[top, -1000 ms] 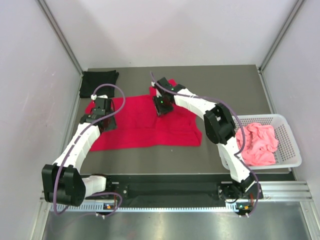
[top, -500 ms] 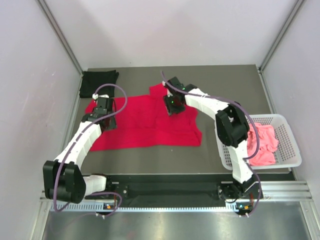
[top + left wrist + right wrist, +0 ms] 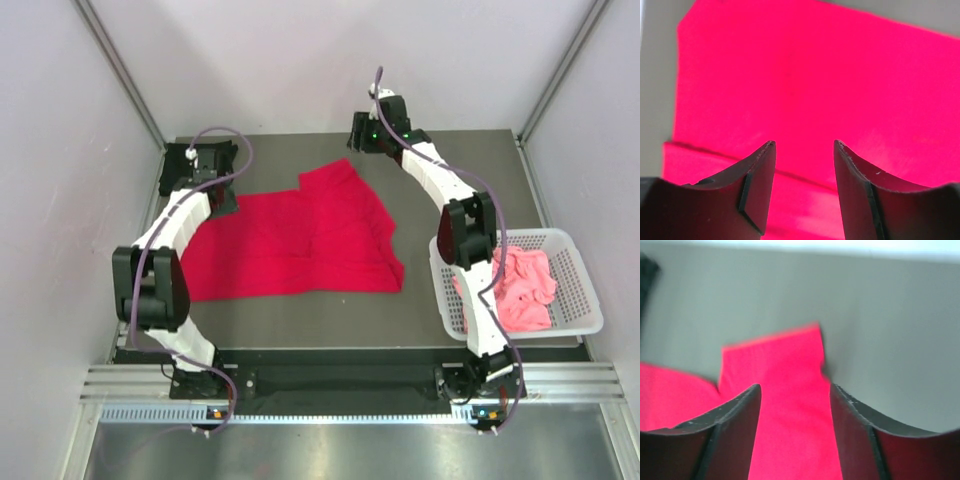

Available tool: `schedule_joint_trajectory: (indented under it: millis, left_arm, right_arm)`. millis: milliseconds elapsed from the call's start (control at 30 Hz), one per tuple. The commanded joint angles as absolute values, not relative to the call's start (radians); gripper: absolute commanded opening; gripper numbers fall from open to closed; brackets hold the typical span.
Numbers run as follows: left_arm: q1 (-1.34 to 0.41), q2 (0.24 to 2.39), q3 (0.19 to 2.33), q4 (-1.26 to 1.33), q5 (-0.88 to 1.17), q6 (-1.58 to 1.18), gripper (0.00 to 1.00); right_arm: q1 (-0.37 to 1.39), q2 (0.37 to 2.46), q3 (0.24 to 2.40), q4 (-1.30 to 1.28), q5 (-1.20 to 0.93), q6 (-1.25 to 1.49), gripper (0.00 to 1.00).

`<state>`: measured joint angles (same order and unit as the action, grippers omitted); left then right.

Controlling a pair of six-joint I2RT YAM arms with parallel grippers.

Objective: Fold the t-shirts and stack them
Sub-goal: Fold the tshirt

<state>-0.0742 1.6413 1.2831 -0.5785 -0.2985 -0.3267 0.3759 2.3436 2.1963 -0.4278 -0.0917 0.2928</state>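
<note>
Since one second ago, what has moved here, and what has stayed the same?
Both arms moved away toward the far edge of the table. The left gripper left the left side of the red t-shirt, and the right gripper left its far middle. Both are open and empty. The shirt's far sleeve is now uncovered. The salmon pink t-shirt stayed in the white basket.

Grey bench: red t-shirt spread flat mid-bench; black t-shirt far-left corner; white basket right edge, toward near corner.
</note>
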Motion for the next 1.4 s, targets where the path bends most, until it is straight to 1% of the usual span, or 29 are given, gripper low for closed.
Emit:
schedule_joint_trajectory:
  millis: [0,100,300,400,700,767,900,1000,1033,1133,1333,1367]
  left_arm:
    - [-0.045,1.703,1.373,-0.531,-0.253,-0.396,0.55]
    - [-0.011,1.743,1.422,-0.537,-0.226,-0.423,0.54]
    - [-0.008,1.74,1.425,-0.529,-0.198,-0.436,0.53]
    - [0.017,1.73,1.411,-0.529,-0.202,-0.445,0.53]
    - [0.063,1.704,1.374,-0.52,-0.169,-0.471,0.52]
    - [0.069,1.701,1.371,-0.52,-0.176,-0.474,0.51]
    - [0.121,1.713,1.367,-0.514,-0.206,-0.471,0.52]
    - [0.215,1.738,1.367,-0.492,-0.144,-0.494,0.5]
    - [0.239,1.752,1.368,-0.483,-0.086,-0.514,0.49]
    - [0.308,1.776,1.367,-0.454,-0.006,-0.543,0.47]
    - [0.337,1.809,1.367,-0.446,-0.005,-0.557,0.47]
    - [0.337,1.812,1.367,-0.443,0.023,-0.56,0.47]
  right_arm:
    - [0.351,2.453,2.289,-0.24,-0.202,0.311,0.62]
    - [0.351,2.5,2.301,-0.134,-0.207,0.325,0.67]
    - [0.351,2.588,2.358,-0.069,-0.222,0.373,0.68]
    - [0.348,2.612,2.362,-0.063,-0.236,0.383,0.66]
    - [0.351,2.68,2.399,-0.072,-0.236,0.399,0.54]
    - [0.353,2.691,2.411,-0.087,-0.235,0.4,0.54]
    - [0.354,2.662,2.408,-0.155,-0.173,0.402,0.54]
    - [0.347,2.613,2.367,-0.178,-0.176,0.399,0.54]
    - [0.342,2.597,2.349,-0.176,-0.192,0.385,0.54]
    - [0.33,2.536,2.272,-0.172,-0.23,0.371,0.54]
    - [0.31,2.487,2.171,-0.19,-0.324,0.359,0.53]
    - [0.308,2.487,2.165,-0.198,-0.336,0.356,0.52]
